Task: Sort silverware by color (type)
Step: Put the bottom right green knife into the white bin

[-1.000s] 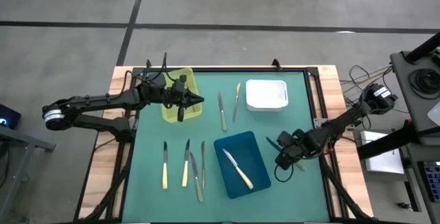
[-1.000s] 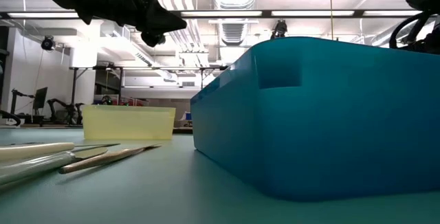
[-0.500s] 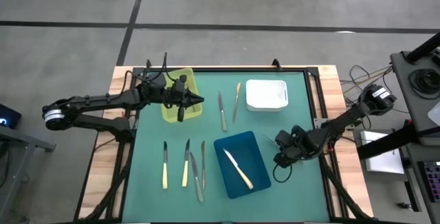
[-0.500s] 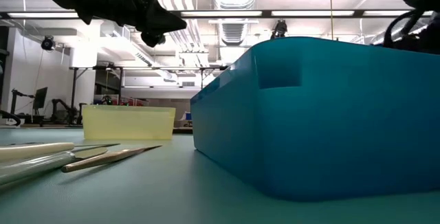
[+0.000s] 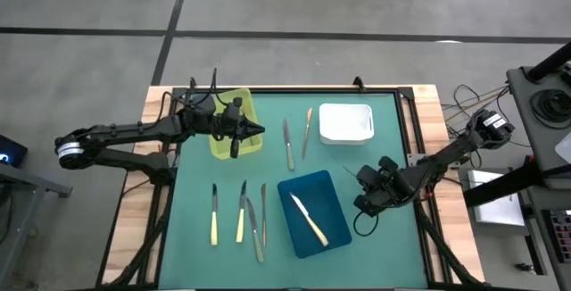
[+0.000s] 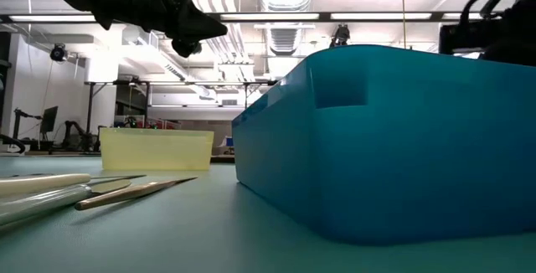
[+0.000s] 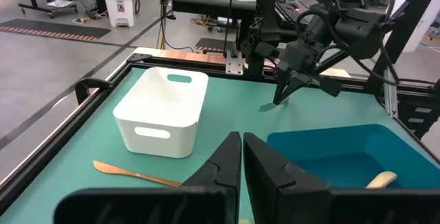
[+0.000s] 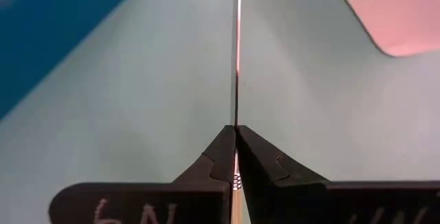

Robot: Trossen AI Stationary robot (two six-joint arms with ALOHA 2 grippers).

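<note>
My right gripper (image 5: 361, 178) hangs between the blue tray (image 5: 332, 234) and the white tray (image 5: 346, 122), shut on a slim utensil (image 8: 236, 59) that shows edge-on. My left gripper (image 5: 256, 130) is shut on nothing above the right rim of the yellow tray (image 5: 234, 123). A cream-handled knife (image 5: 310, 220) lies in the blue tray. A silver knife (image 5: 287, 144) and a gold one (image 5: 307, 132) lie flat on the mat between the yellow and white trays. Two cream-handled knives (image 5: 214, 213) and a silver piece and a gold one lie near the front left. My right gripper pinches the slim utensil near its middle (image 8: 236, 129) between its two fingers, which slant down from the table's right side. The utensil lies across the fingers, and its blade end (image 7: 265, 106) points toward the table's far left. I cannot tell whether that end touches the mat.
The green mat has a raised black frame (image 5: 407, 103). Open mat lies to the right of the blue tray and in front of the white tray. The low view is mostly filled by the blue tray's wall (image 6: 394, 139).
My right gripper has risen and tipped, drifting a little toward the table's far edge and carrying the slim utensil up with it. My left gripper has kept still.
</note>
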